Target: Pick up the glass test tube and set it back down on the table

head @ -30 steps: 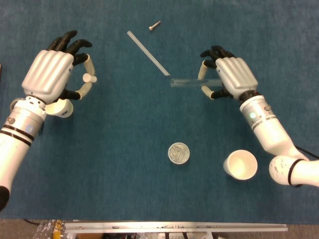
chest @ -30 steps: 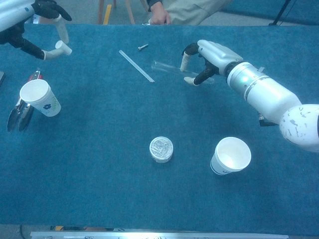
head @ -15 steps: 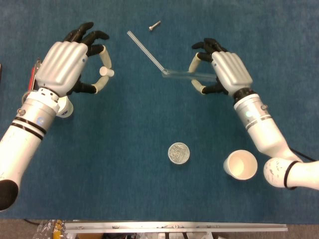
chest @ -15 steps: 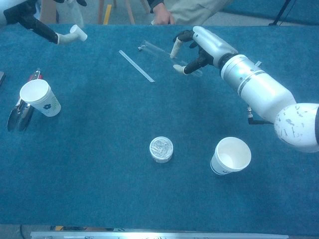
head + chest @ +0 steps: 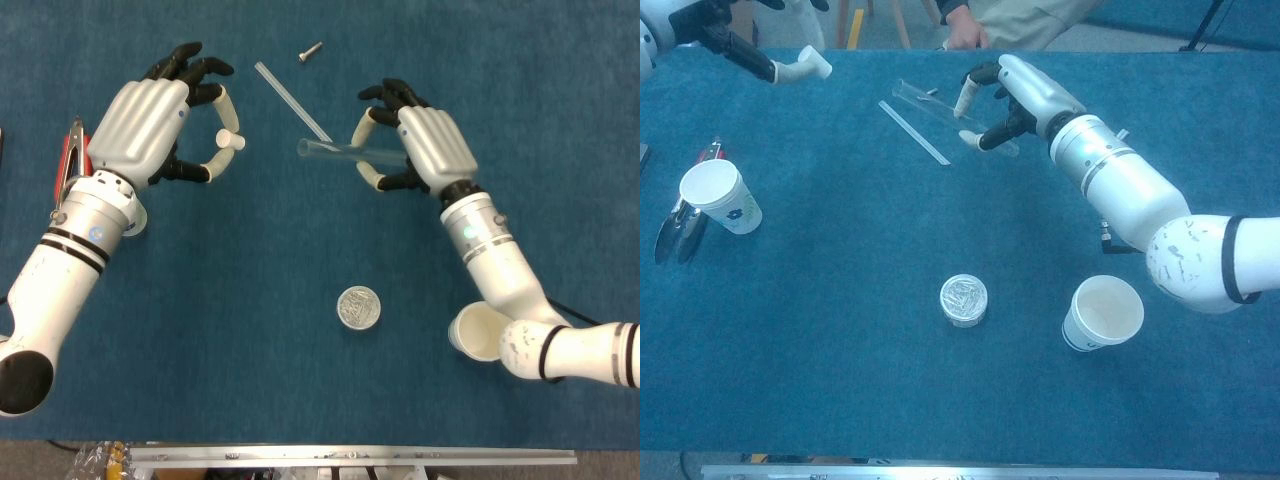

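At the far left edge, tongs (image 5: 678, 225) are lying beside a paper cup (image 5: 720, 196). The left robot hand (image 5: 150, 122) is hovering, fingers curled around a small white plastic piece. Open blue surface (image 5: 250, 260) is stretching toward a small tin (image 5: 359, 307). The right robot hand (image 5: 410, 150) is grasping the glass test tube (image 5: 340, 152), held level above the surface near a clear rod (image 5: 290, 100).

Blue-carpeted table (image 5: 840, 400), seated person (image 5: 1010, 20) and chair legs (image 5: 850, 22) beyond.

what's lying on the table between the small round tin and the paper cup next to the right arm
Nothing: bare blue table cloth between the tin and the cup, clearest in the chest view.
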